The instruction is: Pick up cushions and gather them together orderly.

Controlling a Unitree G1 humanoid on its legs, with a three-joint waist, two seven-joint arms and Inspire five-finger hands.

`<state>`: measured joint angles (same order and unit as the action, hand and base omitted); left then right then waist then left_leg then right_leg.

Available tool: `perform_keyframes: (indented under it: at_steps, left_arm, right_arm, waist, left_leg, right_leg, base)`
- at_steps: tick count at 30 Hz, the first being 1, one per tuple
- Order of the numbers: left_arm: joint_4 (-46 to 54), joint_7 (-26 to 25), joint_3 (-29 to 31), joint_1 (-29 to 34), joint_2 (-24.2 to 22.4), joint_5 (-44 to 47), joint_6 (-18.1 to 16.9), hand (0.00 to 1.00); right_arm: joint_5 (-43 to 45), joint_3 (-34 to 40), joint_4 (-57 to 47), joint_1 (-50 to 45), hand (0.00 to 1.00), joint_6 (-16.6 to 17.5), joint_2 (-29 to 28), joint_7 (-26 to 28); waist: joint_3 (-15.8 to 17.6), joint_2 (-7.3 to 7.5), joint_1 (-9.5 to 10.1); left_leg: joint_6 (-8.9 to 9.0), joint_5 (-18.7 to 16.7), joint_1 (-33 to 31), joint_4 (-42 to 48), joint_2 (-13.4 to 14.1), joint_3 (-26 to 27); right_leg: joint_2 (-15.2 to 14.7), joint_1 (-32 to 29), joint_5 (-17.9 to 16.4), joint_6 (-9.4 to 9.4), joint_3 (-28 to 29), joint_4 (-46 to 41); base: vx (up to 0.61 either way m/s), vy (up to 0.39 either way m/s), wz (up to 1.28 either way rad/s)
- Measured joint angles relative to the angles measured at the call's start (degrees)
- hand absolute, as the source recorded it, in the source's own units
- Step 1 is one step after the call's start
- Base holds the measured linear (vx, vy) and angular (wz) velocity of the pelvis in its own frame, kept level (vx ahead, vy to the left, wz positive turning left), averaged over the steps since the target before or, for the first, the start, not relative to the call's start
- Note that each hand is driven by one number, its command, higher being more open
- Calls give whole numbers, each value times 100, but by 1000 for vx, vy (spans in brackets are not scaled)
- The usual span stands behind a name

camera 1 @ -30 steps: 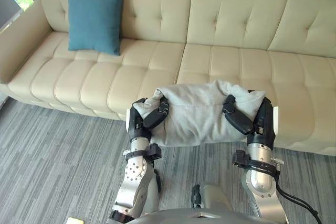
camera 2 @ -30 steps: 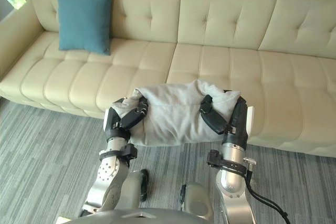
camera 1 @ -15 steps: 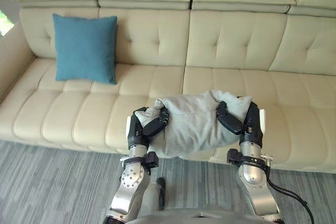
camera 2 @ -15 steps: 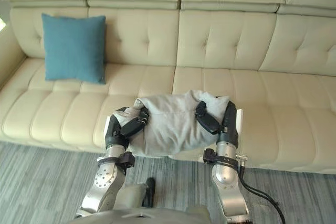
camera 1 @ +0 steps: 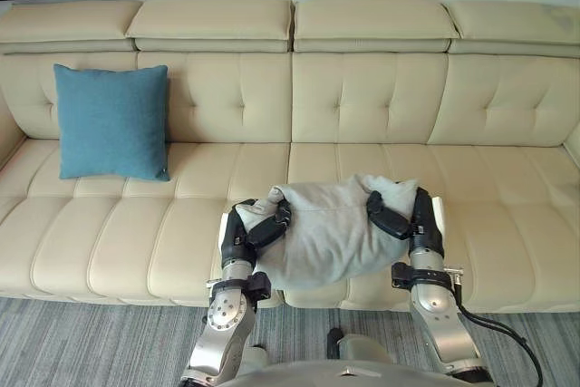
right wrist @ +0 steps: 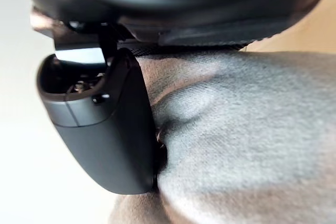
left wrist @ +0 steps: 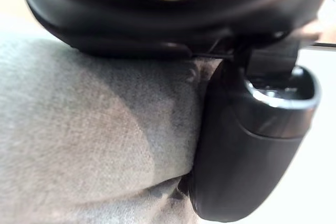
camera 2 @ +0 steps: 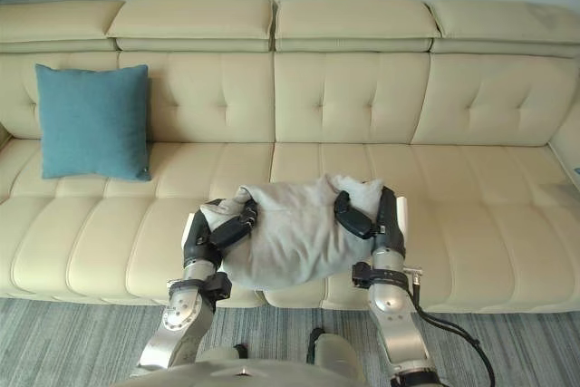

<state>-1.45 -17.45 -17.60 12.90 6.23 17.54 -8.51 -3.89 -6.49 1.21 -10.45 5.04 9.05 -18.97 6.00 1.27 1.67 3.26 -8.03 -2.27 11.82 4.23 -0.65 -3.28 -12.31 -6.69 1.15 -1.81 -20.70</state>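
1. Firmly, the left hand (camera 1: 256,233) curls its fingers over one end of the grey cushion (camera 1: 322,233).
2. The right hand (camera 1: 396,217) clamps the other end likewise.
3. That cushion is held above the sofa (camera 1: 362,97) seat, near its front edge.
4. The blue cushion (camera 1: 111,121) leans upright against the sofa's back, towards its left end.

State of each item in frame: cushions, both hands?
grey cushion: held between both hands over the front edge of the sofa.
blue cushion: upright on the seat, leaning against the backrest.
left hand: fingers curled on the grey cushion.
right hand: fingers curled on the grey cushion.
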Motion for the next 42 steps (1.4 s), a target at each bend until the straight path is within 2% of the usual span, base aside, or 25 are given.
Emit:
perform_keyframes:
  at_steps: [3,5,12,15,21,24,26,27,33,36,38,42]
  left_arm:
    - [6,49,1,0,-165,0,0,0]
    - [8,48,1,-5,-195,0,0,0]
    - [-14,-91,5,-362,-57,-32,-1,0]
    - [-283,-265,4,-940,213,-165,0,0]
    - [-829,-604,79,-1858,390,-307,1,0]
    - [-1301,-871,107,-2743,510,-369,8,0]
    - [-1439,-995,119,-3123,545,-369,9,0]
    - [-1506,-1152,131,-3551,609,-369,13,0]
    - [-1970,-1479,258,-4862,822,-460,28,0]
    - [-2212,-1518,261,-5398,919,-474,28,0]
    - [-2596,-1509,280,-6006,985,-483,28,0]
    - [-2965,-1449,333,-6513,1034,-481,28,0]
  right_arm:
    - [12,79,-594,-276,0,-4,-6,0]
    - [20,84,-770,-328,0,-4,-30,0]
    - [61,146,-742,-215,0,-4,-263,-22]
    - [62,138,-171,425,0,-9,-237,-105]
    - [53,30,422,1533,0,-125,-190,-407]
    - [49,15,819,2484,0,-153,-193,-697]
    - [49,13,924,2846,0,-163,-193,-830]
    - [50,17,992,3260,0,-168,-186,-995]
    - [64,31,1231,4247,0,-182,-183,-1467]
    - [77,80,1239,4501,0,-182,-183,-1648]
    - [181,189,1501,4962,0,-181,-184,-1812]
    - [238,282,1859,5436,0,-179,-186,-1894]
  waist:
    - [-66,-72,21]
    - [-243,-109,19]
    - [-488,-210,62]
    - [-491,-213,59]
    - [-485,-222,50]
    - [-226,-215,52]
    - [-73,-200,60]
    - [93,-177,64]
    - [470,-147,89]
    - [639,-144,72]
    - [862,-123,41]
    - [1192,-115,-12]
  left_leg:
    - [82,96,145,-195,12,-59]
    - [105,151,145,-279,-25,-116]
    - [57,320,334,-555,-101,-317]
    - [72,427,303,-664,-84,-336]
    - [84,583,5,-728,-52,-327]
    - [89,760,-285,-820,-74,-309]
    - [92,821,-442,-820,-84,-307]
    - [102,904,-695,-825,-96,-304]
    - [152,1049,-1300,-831,-68,-167]
    - [164,1083,-1477,-826,-64,-141]
    - [175,1123,-1658,-826,-58,-87]
    - [177,1154,-1888,-833,-42,7]
  right_leg:
    - [8,143,2,-10,-82,61]
    - [-15,145,2,-9,-117,83]
    - [-104,448,45,41,-256,335]
    - [-86,447,189,29,-281,503]
    - [-22,323,597,28,-282,1023]
    - [-21,131,900,36,-265,1337]
    - [-28,-6,988,32,-259,1381]
    - [-38,-271,1076,20,-246,1385]
    - [0,-963,1266,-25,-111,1357]
    - [8,-1154,1320,-43,-82,1357]
    - [27,-1341,1416,-58,-19,1403]
    - [67,-1495,1631,-63,72,1676]
  base:
    - [29,-53,10]
    - [20,0,13]
    - [-22,20,16]
    - [-63,-1,5]
    - [-13,8,-1]
    - [-38,35,-3]
    - [-76,7,-1]
    - [-61,-7,-1]
    - [-63,-29,-10]
    - [-33,-10,-9]
    - [-34,2,-12]
    - [-21,17,-13]
